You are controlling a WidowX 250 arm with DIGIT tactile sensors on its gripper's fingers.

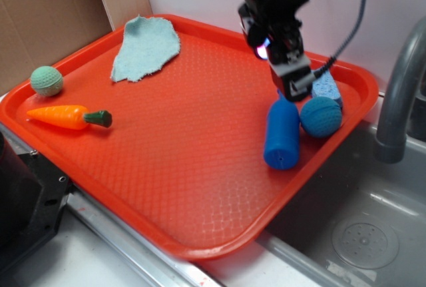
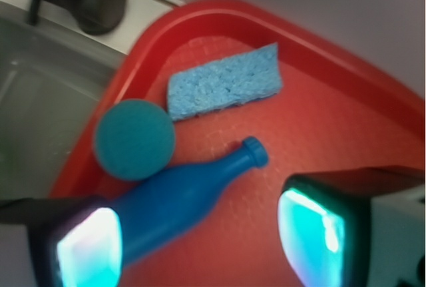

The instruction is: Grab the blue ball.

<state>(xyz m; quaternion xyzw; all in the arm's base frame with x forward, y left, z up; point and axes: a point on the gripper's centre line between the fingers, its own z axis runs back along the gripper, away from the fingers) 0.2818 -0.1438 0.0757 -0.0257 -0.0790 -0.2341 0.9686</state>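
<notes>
Pincer (image 2: 200, 240) wide apart, empty

I see an orange-red tray (image 1: 200, 187) with a fine diamond-grid texture. On it: a teal-blue ball (image 1: 321, 116), a bright blue bottle (image 1: 282, 134), a light blue sponge (image 2: 223, 82), a pale green ball (image 1: 46, 80), an orange carrot (image 1: 66, 116) with a dark green top, and a pale aqua cloth (image 1: 145, 47).
</notes>
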